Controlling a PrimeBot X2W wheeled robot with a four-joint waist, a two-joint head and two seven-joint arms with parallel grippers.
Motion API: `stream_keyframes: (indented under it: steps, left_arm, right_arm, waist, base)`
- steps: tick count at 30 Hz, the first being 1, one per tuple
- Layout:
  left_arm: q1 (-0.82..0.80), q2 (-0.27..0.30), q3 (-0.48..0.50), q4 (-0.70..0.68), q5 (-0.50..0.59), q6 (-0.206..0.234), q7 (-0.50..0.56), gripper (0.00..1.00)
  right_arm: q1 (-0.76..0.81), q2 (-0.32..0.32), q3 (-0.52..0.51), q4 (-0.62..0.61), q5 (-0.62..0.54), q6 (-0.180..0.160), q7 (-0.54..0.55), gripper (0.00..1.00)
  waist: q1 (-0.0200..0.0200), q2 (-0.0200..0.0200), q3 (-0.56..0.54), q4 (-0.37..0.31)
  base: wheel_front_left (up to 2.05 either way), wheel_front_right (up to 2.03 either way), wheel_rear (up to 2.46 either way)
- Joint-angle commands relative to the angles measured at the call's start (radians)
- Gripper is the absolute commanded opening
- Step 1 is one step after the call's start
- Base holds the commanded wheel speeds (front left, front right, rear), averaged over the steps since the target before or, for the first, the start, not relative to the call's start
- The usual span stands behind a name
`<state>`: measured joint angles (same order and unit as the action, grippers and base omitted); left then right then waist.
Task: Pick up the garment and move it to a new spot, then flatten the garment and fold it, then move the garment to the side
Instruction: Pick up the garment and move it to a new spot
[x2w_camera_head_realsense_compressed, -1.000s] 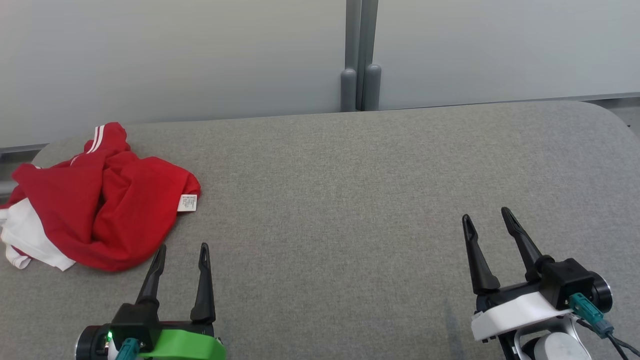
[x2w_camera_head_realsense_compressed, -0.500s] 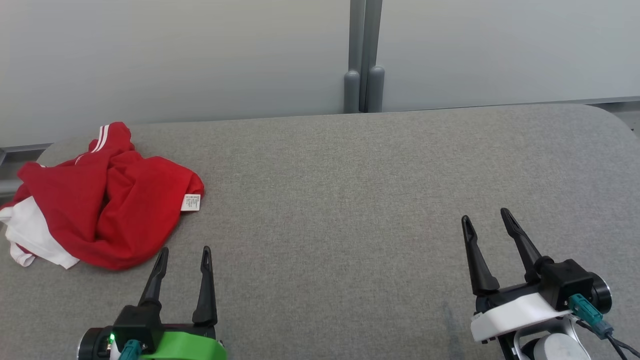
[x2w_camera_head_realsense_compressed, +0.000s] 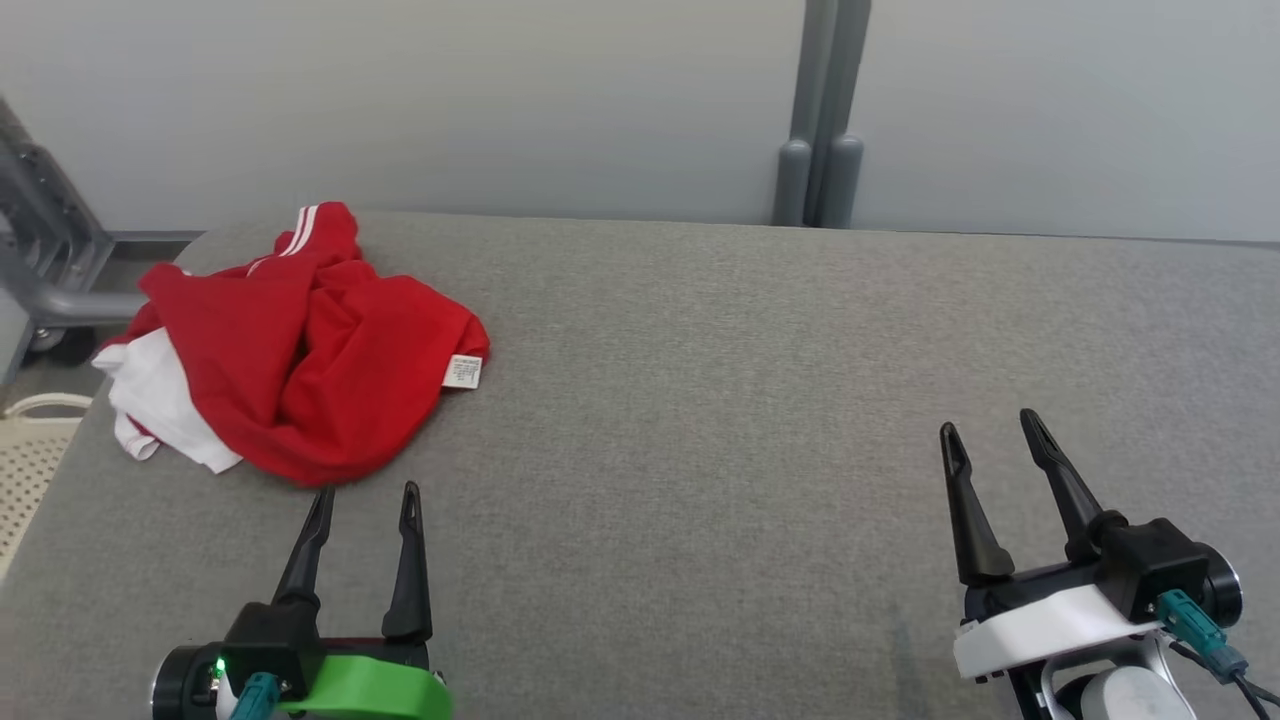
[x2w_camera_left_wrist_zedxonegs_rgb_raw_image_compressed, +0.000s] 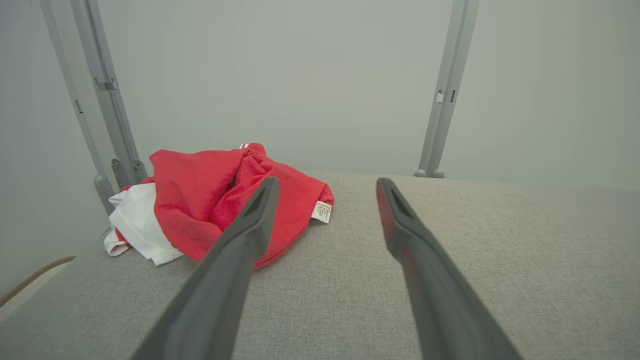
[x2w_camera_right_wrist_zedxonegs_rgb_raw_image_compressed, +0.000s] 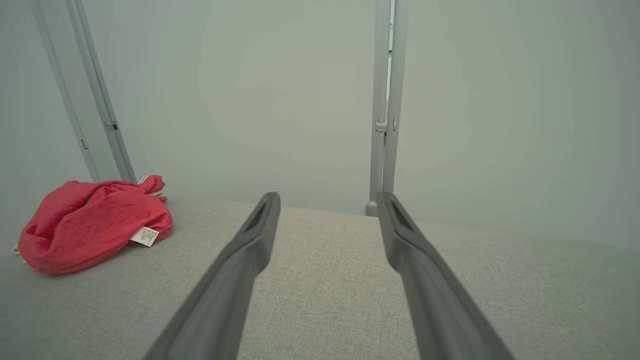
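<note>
A crumpled red and white garment (x2w_camera_head_realsense_compressed: 300, 350) lies at the far left of the grey padded table (x2w_camera_head_realsense_compressed: 700, 380), a small white label at its right edge. My left gripper (x2w_camera_head_realsense_compressed: 365, 492) stands open above the table, well short of its near edge, its fingertips clear of the cloth, nothing between the fingers. In the left wrist view the garment (x2w_camera_left_wrist_zedxonegs_rgb_raw_image_compressed: 215, 200) sits ahead and left of the left gripper (x2w_camera_left_wrist_zedxonegs_rgb_raw_image_compressed: 325, 185). My right gripper (x2w_camera_head_realsense_compressed: 992, 425) is open over bare table at the lower right. From the right wrist the garment (x2w_camera_right_wrist_zedxonegs_rgb_raw_image_compressed: 90, 225) shows far left, well away from the right gripper (x2w_camera_right_wrist_zedxonegs_rgb_raw_image_compressed: 327, 197).
A pale wall with grey posts (x2w_camera_head_realsense_compressed: 820, 130) runs close behind the table. A grey metal frame (x2w_camera_head_realsense_compressed: 50, 260) and a perforated cream basket (x2w_camera_head_realsense_compressed: 30, 450) stand past the table's left edge. The table's middle and right are bare grey fabric.
The head camera has turned left, so the whole scene has shifted right and the frame and basket have come into view. Both grippers stay open; the garment lies where it was.
</note>
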<state>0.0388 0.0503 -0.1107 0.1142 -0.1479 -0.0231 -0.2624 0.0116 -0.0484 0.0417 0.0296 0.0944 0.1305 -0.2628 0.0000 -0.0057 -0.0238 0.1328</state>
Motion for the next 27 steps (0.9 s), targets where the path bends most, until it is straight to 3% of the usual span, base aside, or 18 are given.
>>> stream_keyframes:
  steps: [1, 15, 19, 27]
  left_arm:
    - [-0.012, 0.008, 0.002, -0.003, -0.001, 0.003, -0.003, 1.00]
    - [-0.014, 0.019, 0.019, -0.011, -0.009, 0.007, -0.003, 1.00]
    - [-0.011, 0.019, 0.022, -0.018, -0.014, 0.009, -0.003, 1.00]
    - [-0.009, 0.025, 0.033, -0.021, -0.022, 0.010, -0.003, 1.00]
  right_arm:
    - [0.000, -0.004, -0.003, -0.006, 0.002, 0.000, -0.004, 1.00]
    - [-0.021, -0.004, 0.001, -0.003, 0.008, 0.000, -0.004, 1.00]
    - [-0.032, -0.004, 0.009, -0.003, 0.005, 0.000, -0.004, 1.00]
    - [-0.048, -0.004, 0.027, 0.009, -0.001, 0.000, -0.004, 1.00]
  waist:
    - [0.0000, 0.0057, 0.006, 0.077]
    - [0.0000, 0.0057, 0.028, 0.355]
    - [0.0000, 0.0057, 0.036, 0.386]
    - [0.0000, 0.0057, 0.048, 0.377]
  base:
    - [0.00, 0.00, 0.00]
    - [0.00, 0.00, 0.00]
    - [0.00, 0.00, 0.00]
    - [0.00, 0.00, 0.00]
